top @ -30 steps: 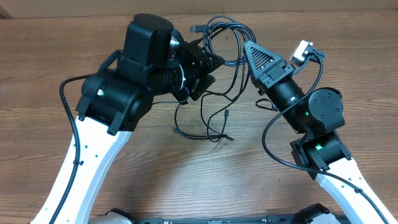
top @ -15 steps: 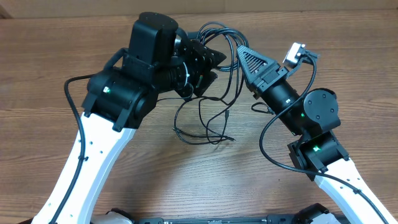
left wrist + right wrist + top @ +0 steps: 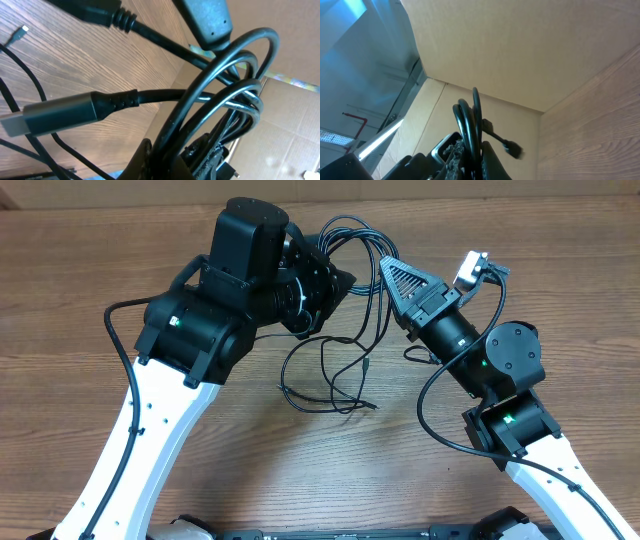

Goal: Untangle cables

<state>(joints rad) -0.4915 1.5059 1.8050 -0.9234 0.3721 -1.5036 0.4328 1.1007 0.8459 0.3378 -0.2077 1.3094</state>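
- Overhead view: my left gripper [image 3: 338, 280] and my right gripper [image 3: 391, 276] sit close together near the far side of the wooden table [image 3: 60, 310]. Both are in the same bunch of cables [image 3: 352, 232].
- Left wrist view: several black loops run down between my left fingers [image 3: 145, 155] and are pinched there at the bottom edge. That gripper is clamped on the cables.
- A silver-shelled plug [image 3: 50, 117] hangs right in front of this camera, with a black plug [image 3: 207, 20] above it.
- Right wrist view: my right fingers [image 3: 452, 155] are closed around a narrow, upright stack of loops. One short plug end [image 3: 512, 148] sticks out to the side against the cardboard wall [image 3: 510, 45].
- Overhead again: the loose tails [image 3: 330, 385] drop from the held bunch to the table between my two arms. They lie there in slack, crossing curves.
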